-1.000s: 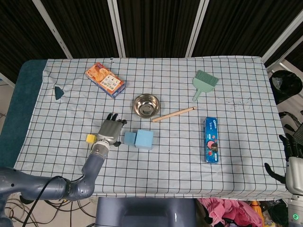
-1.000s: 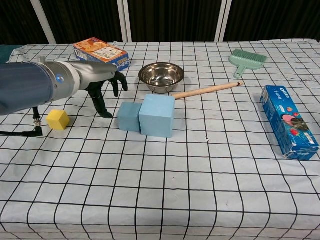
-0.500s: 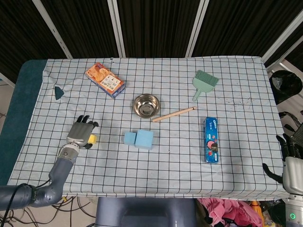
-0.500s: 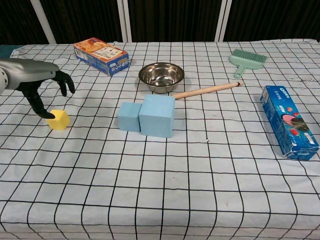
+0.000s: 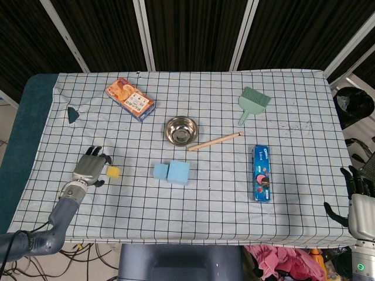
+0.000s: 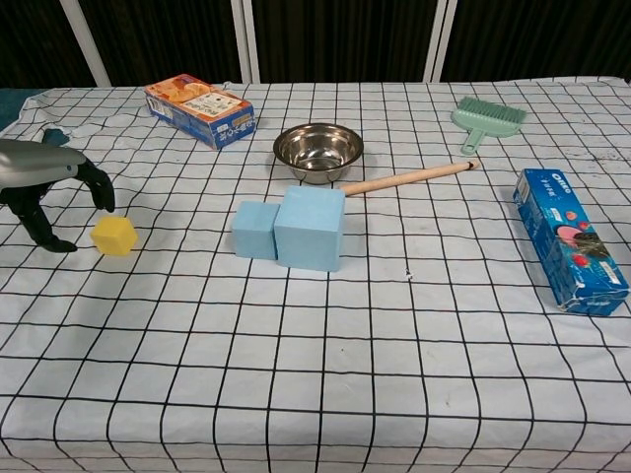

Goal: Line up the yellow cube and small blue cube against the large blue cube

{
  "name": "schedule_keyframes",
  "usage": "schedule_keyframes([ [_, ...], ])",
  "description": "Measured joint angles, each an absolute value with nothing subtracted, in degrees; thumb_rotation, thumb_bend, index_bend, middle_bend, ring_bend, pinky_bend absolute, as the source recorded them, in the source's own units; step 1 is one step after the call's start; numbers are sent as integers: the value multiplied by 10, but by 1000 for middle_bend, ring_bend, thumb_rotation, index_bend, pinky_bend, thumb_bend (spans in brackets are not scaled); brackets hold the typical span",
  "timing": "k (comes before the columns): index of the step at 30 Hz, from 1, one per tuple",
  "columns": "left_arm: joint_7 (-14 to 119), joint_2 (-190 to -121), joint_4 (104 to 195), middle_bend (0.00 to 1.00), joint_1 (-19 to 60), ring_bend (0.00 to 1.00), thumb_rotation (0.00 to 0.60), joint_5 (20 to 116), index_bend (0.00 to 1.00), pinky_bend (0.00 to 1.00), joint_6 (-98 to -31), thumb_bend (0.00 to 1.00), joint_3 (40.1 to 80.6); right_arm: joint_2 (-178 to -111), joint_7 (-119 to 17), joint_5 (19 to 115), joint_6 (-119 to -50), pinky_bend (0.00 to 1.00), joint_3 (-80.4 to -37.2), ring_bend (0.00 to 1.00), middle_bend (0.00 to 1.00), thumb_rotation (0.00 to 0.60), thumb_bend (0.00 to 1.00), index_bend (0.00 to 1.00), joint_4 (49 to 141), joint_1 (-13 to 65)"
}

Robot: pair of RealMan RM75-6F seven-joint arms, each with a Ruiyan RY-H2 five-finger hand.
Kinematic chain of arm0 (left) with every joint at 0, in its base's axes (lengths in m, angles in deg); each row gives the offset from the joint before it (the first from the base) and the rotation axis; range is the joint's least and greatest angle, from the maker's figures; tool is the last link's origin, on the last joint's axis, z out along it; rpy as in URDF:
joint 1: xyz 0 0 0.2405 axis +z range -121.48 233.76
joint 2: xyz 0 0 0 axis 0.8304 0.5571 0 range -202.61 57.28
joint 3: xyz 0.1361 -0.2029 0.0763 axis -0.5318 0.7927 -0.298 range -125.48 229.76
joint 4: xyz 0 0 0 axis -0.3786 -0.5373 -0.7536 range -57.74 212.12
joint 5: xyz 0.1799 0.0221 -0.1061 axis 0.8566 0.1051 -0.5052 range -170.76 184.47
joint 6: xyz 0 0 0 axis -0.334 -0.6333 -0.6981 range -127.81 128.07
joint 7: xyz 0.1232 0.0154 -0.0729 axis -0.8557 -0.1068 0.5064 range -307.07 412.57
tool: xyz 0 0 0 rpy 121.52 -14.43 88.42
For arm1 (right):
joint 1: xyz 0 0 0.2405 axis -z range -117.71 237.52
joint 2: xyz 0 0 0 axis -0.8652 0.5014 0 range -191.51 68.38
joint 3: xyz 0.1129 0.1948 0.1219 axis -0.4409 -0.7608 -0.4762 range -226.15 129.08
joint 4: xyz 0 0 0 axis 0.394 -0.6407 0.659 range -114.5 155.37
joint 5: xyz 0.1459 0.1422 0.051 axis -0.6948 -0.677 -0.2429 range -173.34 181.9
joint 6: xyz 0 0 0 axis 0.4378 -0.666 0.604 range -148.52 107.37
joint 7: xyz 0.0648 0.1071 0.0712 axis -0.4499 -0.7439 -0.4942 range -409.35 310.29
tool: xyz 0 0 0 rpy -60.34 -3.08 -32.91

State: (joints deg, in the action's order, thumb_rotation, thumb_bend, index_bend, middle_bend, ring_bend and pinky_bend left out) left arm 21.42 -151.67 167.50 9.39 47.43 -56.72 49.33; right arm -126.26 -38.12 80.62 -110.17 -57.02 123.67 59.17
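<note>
The large blue cube [image 5: 179, 172] [image 6: 311, 228] sits mid-table with the small blue cube [image 5: 160, 170] [image 6: 255, 230] touching its left side. The yellow cube [image 5: 113, 171] [image 6: 114, 236] lies well to their left, apart from them. My left hand [image 5: 89, 167] [image 6: 49, 188] hovers just left of the yellow cube, fingers apart and curved down, holding nothing. My right hand [image 5: 356, 195] shows only at the head view's lower right edge, off the table, fingers spread.
A steel bowl [image 5: 180, 130] and a wooden stick [image 5: 215, 141] lie behind the cubes. An orange box [image 5: 130, 98] sits back left, a green brush [image 5: 253, 102] back right, a blue cookie pack [image 5: 262, 172] at the right.
My left hand has swept left from beside the small blue cube, past the yellow cube, to that cube's left side. The cubes have not moved.
</note>
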Motion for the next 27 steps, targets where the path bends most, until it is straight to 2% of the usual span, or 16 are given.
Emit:
schedule_keyframes([
  [18, 197, -1549, 1638, 268, 89, 0, 600, 456, 388, 0, -545, 270, 519, -1264, -379, 803, -1097, 119, -570, 192, 48, 600, 191, 102, 1235, 590],
  [27, 183, -1562, 1629, 270, 84, 0, 600, 447, 446, 0, -537, 350, 524, -1264, -381, 802, -1098, 118, -570, 192, 49, 600, 191, 102, 1234, 590],
])
